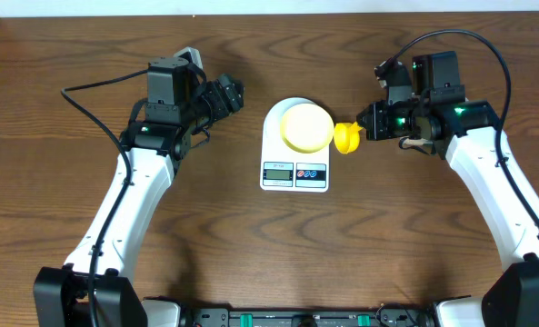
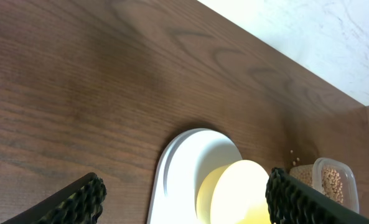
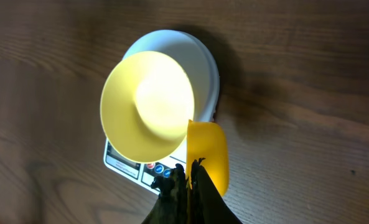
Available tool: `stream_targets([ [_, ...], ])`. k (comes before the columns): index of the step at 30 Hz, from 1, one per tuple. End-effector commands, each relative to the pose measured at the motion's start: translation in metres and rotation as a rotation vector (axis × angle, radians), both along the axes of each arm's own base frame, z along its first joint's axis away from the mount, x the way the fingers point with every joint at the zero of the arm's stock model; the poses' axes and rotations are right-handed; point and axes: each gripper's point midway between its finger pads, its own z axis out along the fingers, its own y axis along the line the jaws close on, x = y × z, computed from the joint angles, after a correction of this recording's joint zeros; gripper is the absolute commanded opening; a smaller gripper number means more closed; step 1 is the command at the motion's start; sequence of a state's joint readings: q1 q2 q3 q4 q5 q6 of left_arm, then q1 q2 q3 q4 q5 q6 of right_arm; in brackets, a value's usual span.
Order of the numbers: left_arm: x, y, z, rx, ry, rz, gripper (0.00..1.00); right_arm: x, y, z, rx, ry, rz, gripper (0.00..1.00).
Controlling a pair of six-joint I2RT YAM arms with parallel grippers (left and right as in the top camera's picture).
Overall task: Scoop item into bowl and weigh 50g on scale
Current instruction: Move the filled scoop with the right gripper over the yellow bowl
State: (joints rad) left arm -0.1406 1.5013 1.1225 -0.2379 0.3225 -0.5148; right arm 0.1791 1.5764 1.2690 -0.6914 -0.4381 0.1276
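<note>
The white scale (image 1: 294, 168) stands mid-table with the pale-yellow bowl (image 1: 306, 127) on its platform. I see no beans in the bowl. My right gripper (image 1: 371, 123) is shut on the handle of a bright yellow scoop (image 1: 346, 137), whose cup is just right of the bowl's rim. In the right wrist view the scoop (image 3: 207, 149) lies beside the bowl (image 3: 147, 106), above the scale (image 3: 203, 53), with the fingers (image 3: 187, 177) clamped on it. My left gripper (image 1: 228, 95) is open and empty, left of the scale. The beans (image 2: 331, 180) show only in the left wrist view.
In the left wrist view, a clear plastic container (image 2: 352, 186) holding the beans stands past the scale (image 2: 184, 155) and bowl (image 2: 240, 193), with a couple of loose beans (image 2: 293, 157) on the wood. The table's far edge (image 2: 284, 56) meets a pale floor.
</note>
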Motion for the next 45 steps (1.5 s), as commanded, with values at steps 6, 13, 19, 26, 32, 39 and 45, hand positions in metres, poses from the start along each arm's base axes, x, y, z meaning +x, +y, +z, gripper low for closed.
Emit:
stream_targets([
  [6, 0.001, 0.001, 0.009, 0.021, -0.031, -0.008, 0.84, -0.001, 0.007, 0.013, 0.027, -0.031, 0.032, 0.01],
  [13, 0.001, 0.001, 0.009, 0.021, -0.031, -0.008, 0.84, 0.004, 0.008, 0.016, 0.032, -0.057, 0.031, 0.01],
  [19, 0.001, 0.001, 0.009, 0.021, -0.031, -0.008, 0.84, 0.007, 0.009, 0.019, 0.037, -0.074, 0.032, 0.01],
  [26, 0.001, 0.001, 0.009, 0.021, -0.031, -0.008, 0.85, 0.006, 0.012, 0.019, 0.048, -0.068, 0.037, 0.01],
  [32, 0.001, 0.001, 0.009, 0.021, -0.031, -0.008, 0.85, 0.003, 0.020, 0.018, 0.047, -0.065, 0.057, 0.01],
  [39, 0.001, 0.001, 0.009, 0.021, -0.031, -0.008, 0.85, 0.006, 0.015, 0.014, -0.003, -0.075, 0.031, 0.01],
  [45, 0.001, 0.001, 0.009, 0.021, -0.031, -0.008, 0.84, 0.002, 0.014, 0.011, -0.005, -0.052, 0.033, 0.01],
])
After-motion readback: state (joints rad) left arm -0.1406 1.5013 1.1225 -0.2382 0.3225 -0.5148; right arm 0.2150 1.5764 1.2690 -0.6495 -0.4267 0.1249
